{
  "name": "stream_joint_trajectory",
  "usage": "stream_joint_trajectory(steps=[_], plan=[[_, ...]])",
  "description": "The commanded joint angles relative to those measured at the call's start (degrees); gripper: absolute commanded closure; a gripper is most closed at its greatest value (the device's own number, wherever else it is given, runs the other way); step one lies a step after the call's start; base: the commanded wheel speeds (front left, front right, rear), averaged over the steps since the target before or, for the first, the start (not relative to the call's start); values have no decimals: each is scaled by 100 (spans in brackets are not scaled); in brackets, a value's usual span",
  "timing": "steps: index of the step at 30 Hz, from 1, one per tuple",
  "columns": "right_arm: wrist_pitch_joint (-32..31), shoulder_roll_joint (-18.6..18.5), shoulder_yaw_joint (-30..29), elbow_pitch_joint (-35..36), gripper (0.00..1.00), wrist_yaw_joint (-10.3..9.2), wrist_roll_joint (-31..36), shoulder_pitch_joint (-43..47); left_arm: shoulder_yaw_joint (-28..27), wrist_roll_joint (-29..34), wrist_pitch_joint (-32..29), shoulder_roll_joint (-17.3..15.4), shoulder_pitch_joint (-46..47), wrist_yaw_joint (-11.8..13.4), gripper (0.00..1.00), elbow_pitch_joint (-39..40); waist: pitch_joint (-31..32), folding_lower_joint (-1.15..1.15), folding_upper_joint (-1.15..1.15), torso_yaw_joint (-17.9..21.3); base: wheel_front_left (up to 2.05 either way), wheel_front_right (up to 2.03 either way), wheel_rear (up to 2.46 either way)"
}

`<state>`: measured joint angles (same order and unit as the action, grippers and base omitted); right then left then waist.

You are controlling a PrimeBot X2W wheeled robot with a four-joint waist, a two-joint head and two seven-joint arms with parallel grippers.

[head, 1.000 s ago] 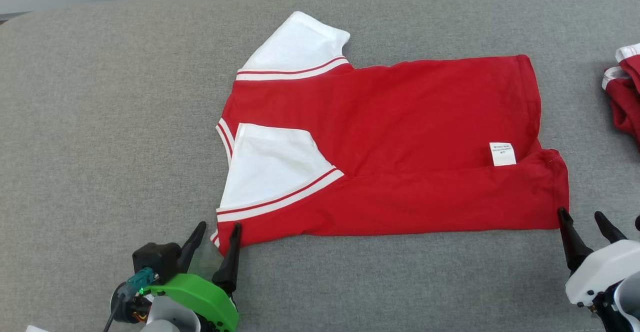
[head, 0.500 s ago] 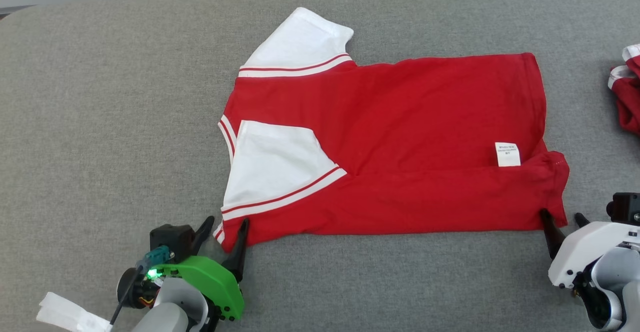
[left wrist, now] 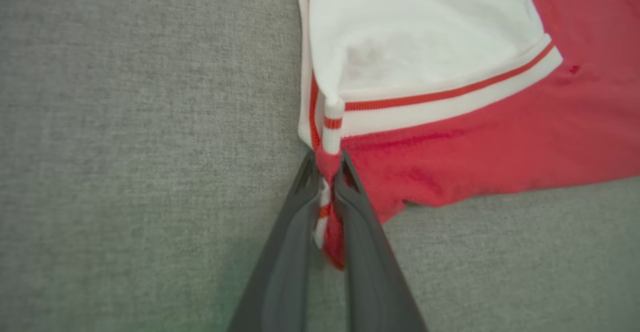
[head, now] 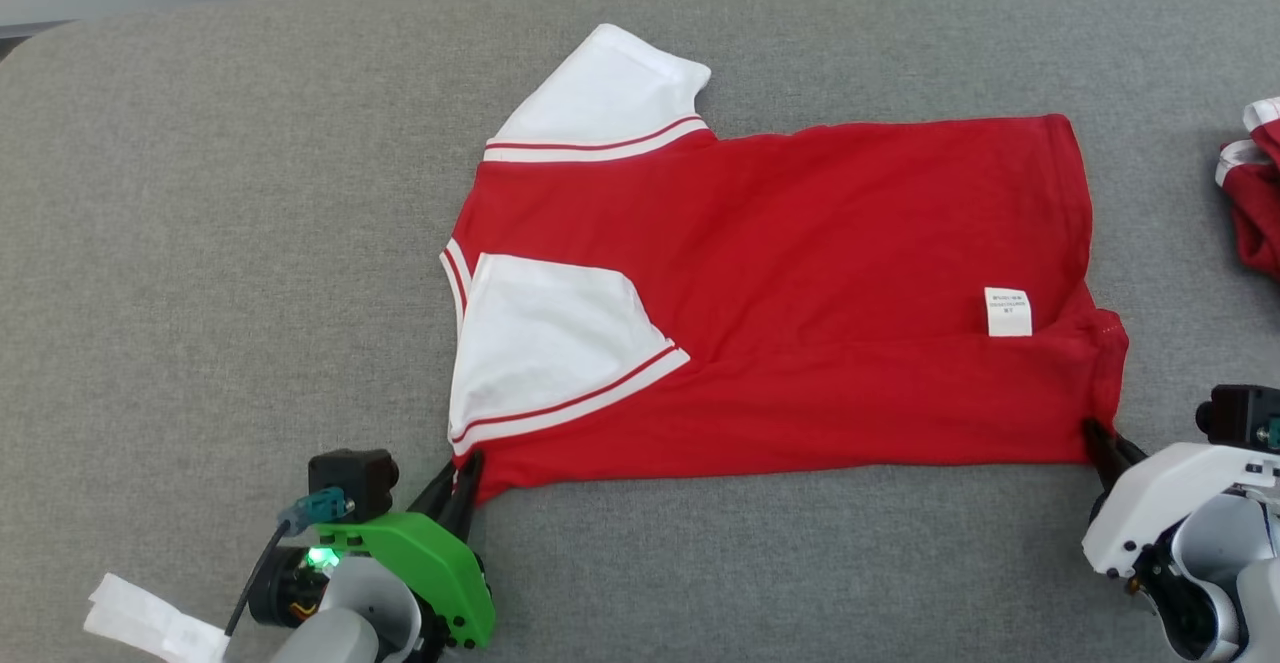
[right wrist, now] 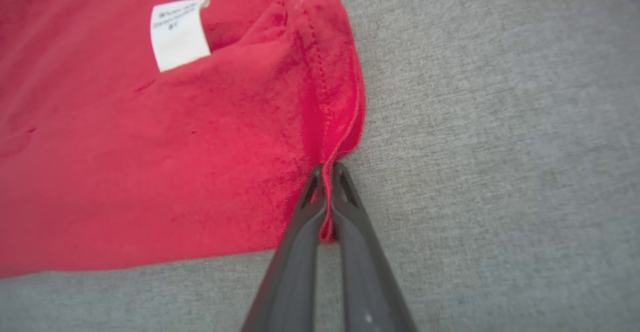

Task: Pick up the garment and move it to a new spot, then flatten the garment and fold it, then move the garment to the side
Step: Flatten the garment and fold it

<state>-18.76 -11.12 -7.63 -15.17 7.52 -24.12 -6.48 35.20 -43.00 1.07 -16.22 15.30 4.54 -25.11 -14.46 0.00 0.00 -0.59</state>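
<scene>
A red garment (head: pixel 800 293) with white, red-striped sleeves lies spread on the grey cloth surface, partly folded, a white label (head: pixel 1007 311) near its right end. My left gripper (head: pixel 458 478) is shut on the garment's near left corner; in the left wrist view the fingers (left wrist: pixel 300 222) pinch red and white fabric (left wrist: pixel 425 121). At the near right corner my right gripper (head: pixel 1100 440) is shut on the hem; the right wrist view shows the red edge (right wrist: pixel 327 207) clamped between its fingers (right wrist: pixel 360 252).
Another red and white garment (head: pixel 1255 193) lies bunched at the right edge of the grey surface (head: pixel 200 243). A white scrap of paper (head: pixel 140 623) sits at the lower left by my left arm. The surface's far edge runs along the top.
Both grippers, open a second ago beside the garment's near corners, have closed on those corners. The right corner has bunched inward. The head camera shifted slightly.
</scene>
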Motion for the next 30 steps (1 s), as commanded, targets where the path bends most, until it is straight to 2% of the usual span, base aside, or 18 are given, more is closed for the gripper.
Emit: stream_joint_trajectory(steps=[1, 11, 23, 24, 25, 26, 30], plan=[[57, -25, -42, 64, 100, -9, -52, 189, 67, -65, -111, -52, -303, -20, 100, -75, 91, 0, 0, -18, 0, 0, 0], [-5, 72, -410, 759, 100, -10, -38, 951, -74, -216, -137, -351, -790, 207, 100, 506, 450, 0, 0, -24, 0, 0, 0], [-167, 373, -683, 1068, 100, -11, -72, 1423, -230, -400, -179, -572, -1255, 446, 100, 1156, 639, 0, 0, -39, 0, 0, 0], [-208, 382, -670, 1080, 76, -11, -66, 1455, -237, -390, -152, -579, -1276, 478, 31, 1207, 639, 0, 0, -38, 0, 0, 0], [-225, 395, -660, 1094, 20, -11, -50, 1465, -244, -385, -137, -583, -1290, 489, 0, 1240, 635, 0, 0, -33, 0, 0, 0], [-238, 402, -659, 1104, 0, -11, -1, 1472, -246, -388, -133, -589, -1303, 510, 0, 1272, 628, 0, 0, -25, 0, 0, 0], [-230, 389, -624, 1271, 0, -6, 123, 1349, -309, -377, -28, -600, -1287, 550, 0, 1381, 608, 0, 0, 23, 0, 0, 0]])
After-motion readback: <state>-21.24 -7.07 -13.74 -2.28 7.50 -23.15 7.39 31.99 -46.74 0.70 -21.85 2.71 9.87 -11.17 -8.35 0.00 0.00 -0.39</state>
